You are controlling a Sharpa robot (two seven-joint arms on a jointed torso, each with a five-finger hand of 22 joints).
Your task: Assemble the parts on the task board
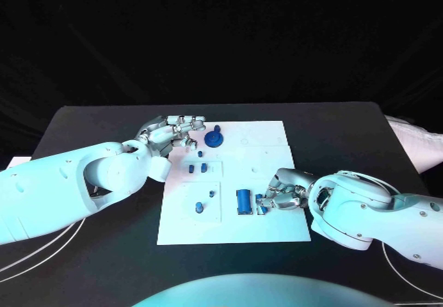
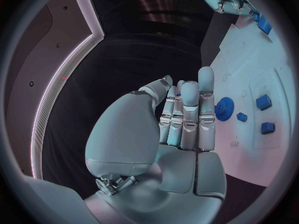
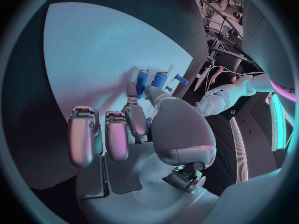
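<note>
The white task board (image 1: 267, 137) lies mid-table. A blue gear (image 1: 214, 139) stands near its far left corner. My left hand (image 1: 173, 132) hovers beside it, its fingers (image 2: 190, 109) straight and together next to the gear (image 2: 224, 107). A speck of blue shows between thumb and fingers; whether it is held I cannot tell. Near the board's right edge my right hand (image 1: 280, 192) pinches a small blue part (image 1: 262, 208) between thumb and finger, right beside a blue cylinder (image 1: 244, 201). The cylinder pieces (image 3: 151, 79) stand just past the right hand's fingertips (image 3: 131, 90).
Small blue parts (image 1: 196, 169) sit in the board's middle plate, and another (image 1: 200, 206) in the near plate. Several blue pieces (image 2: 263, 102) lie on the board nearer to me than the gear. White cables (image 1: 37, 256) run over the black table at the near left.
</note>
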